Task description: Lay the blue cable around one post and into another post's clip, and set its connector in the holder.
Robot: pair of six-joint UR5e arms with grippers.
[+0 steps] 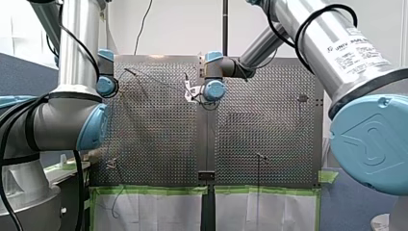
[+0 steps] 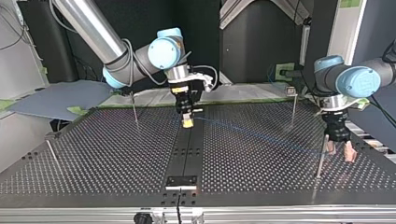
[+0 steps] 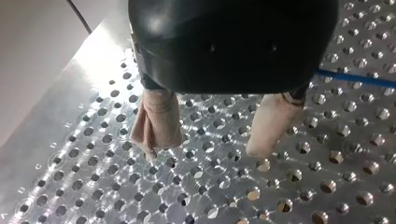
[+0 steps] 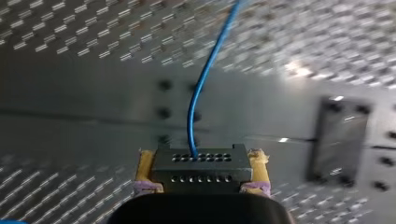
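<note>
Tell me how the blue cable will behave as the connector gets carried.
Probably floppy: the blue cable bends in a curve away from the connector held in my right claw. Likely light, being thin beside that connector. It may drag and catch on a post, since it trails across the table.

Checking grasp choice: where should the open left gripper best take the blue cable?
Likely its free stretch near my left gripper, from above with fingers straddling it: the cable runs low across the table, and my right gripper holds its connector.
</note>
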